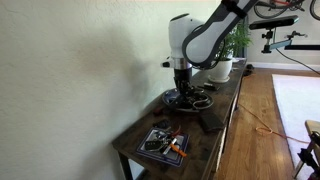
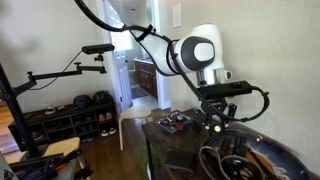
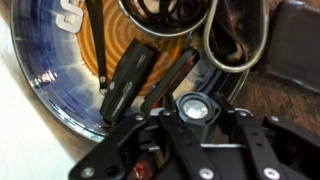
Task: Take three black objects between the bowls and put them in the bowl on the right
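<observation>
Your gripper [image 2: 214, 118] reads as matt black metal. Right beneath it, the bowl [image 3: 45, 80] shows a glossy blue glaze, smooth, catching highlights. Under that, the tabletop [image 1: 218, 118] is dark wood, softly sheened. Above the gripper, the arm's shell [image 2: 195, 52] looks like smooth white plastic.

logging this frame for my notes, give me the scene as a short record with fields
gripper: lowered over the blue bowl
gripper state: closed on an object
in bowl: long black objects, count unclear
table: dark, long and narrow
elsewhere: tray of small items on the table, potted plant beyond the bowl
</observation>
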Motion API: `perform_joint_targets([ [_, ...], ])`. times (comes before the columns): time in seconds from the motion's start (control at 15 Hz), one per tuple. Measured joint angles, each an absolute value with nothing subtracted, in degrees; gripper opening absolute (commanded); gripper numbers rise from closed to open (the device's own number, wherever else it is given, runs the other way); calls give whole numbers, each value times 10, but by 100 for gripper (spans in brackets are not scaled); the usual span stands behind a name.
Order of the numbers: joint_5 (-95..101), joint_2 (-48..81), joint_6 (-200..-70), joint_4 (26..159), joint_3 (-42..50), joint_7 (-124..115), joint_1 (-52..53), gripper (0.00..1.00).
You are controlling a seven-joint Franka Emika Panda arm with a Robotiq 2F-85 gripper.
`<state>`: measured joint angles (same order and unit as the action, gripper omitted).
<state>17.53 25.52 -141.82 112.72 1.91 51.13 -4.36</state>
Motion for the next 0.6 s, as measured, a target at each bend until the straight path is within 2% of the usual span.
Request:
perform_joint_targets([
  [0.6, 175, 245, -1418, 1165, 49, 461, -53, 17],
])
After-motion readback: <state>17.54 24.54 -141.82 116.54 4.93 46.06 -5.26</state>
